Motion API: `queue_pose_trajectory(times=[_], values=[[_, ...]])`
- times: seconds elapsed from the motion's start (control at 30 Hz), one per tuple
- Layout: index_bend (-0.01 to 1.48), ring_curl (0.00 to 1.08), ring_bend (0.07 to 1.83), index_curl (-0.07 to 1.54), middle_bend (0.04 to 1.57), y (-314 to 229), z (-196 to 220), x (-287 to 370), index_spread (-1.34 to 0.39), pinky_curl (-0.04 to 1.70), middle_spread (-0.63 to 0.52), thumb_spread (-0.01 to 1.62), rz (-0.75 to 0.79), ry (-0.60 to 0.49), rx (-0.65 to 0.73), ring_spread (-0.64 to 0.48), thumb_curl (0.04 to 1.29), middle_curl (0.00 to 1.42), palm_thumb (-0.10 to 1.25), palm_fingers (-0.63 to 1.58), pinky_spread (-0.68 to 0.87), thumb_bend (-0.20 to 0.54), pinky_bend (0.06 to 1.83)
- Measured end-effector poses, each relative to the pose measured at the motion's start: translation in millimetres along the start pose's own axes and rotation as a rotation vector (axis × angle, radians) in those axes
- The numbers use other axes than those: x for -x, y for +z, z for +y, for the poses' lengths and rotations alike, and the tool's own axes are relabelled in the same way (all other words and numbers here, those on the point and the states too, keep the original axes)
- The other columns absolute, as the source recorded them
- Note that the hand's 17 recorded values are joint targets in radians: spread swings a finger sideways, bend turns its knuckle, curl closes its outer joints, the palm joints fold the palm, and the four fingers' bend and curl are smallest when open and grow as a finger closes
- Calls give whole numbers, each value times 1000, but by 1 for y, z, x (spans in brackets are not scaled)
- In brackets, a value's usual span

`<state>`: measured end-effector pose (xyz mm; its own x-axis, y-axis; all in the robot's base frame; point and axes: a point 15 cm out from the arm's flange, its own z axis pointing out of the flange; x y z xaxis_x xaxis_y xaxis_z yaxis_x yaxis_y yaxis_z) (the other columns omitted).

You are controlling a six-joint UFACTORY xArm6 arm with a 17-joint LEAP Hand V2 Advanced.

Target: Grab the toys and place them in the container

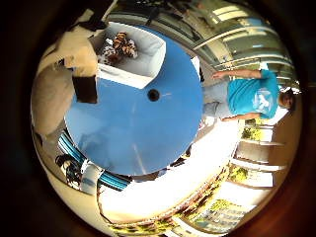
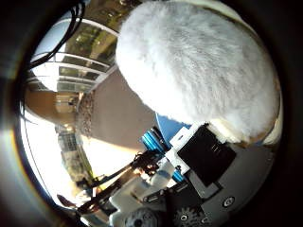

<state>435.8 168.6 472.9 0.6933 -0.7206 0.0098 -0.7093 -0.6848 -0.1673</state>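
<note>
- Two toys show: a fluffy white plush toy (image 2: 199,66) that fills much of the thumb-side palm view, close to the palm, and a striped orange, black and white plush toy (image 1: 120,47) lying inside the white rectangular container (image 1: 148,59).
- The white rectangular container sits on the round blue tabletop (image 1: 133,128), near its edge, with its opening in view and the striped toy against one of its inner walls.
- A small dark hole (image 1: 153,95) marks the middle of the round blue tabletop, just beside the container.
- The robot's white and black hand (image 2: 199,161) shows in the thumb-side view as black and white blocks and geared parts right next to the fluffy white toy, which presses up against them.
- In the little-finger-side view, pale and black parts of the hand and a fluffy cream mass stand between the camera and the container's near corner.
- Whether the fingers curl round the fluffy white toy or merely lie against it cannot be told from these views.
- Bright blue slatted parts of the robot show beside the table's edge.
</note>
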Motion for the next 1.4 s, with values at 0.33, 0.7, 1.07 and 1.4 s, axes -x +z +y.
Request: queue_pose_trajectory(times=[0.33, 0.7, 1.07, 1.4], values=[[705, 839, 1611, 1160, 1293, 38, -103, -4, -1167, 772, -284, 1050, 57, 31, -202, -110, 795, 1219, 929, 731, 106, -30, 1724], [602, 789, 1645, 1320, 1317, 129, -165, -24, -1140, 822, -246, 1115, 74, 67, -255, -76, 719, 1149, 823, 659, 108, -21, 1626], [246, 686, 1471, 1194, 727, 180, -176, -28, -957, 845, -166, 1100, 67, 66, -229, 41, 622, 849, 726, 137, 201, -49, 1586], [62, 346, 759, 716, 217, 158, -176, -33, -616, 593, 14, 1080, 80, 35, -260, 237, 451, 488, 548, -196, 401, -51, 1155]])
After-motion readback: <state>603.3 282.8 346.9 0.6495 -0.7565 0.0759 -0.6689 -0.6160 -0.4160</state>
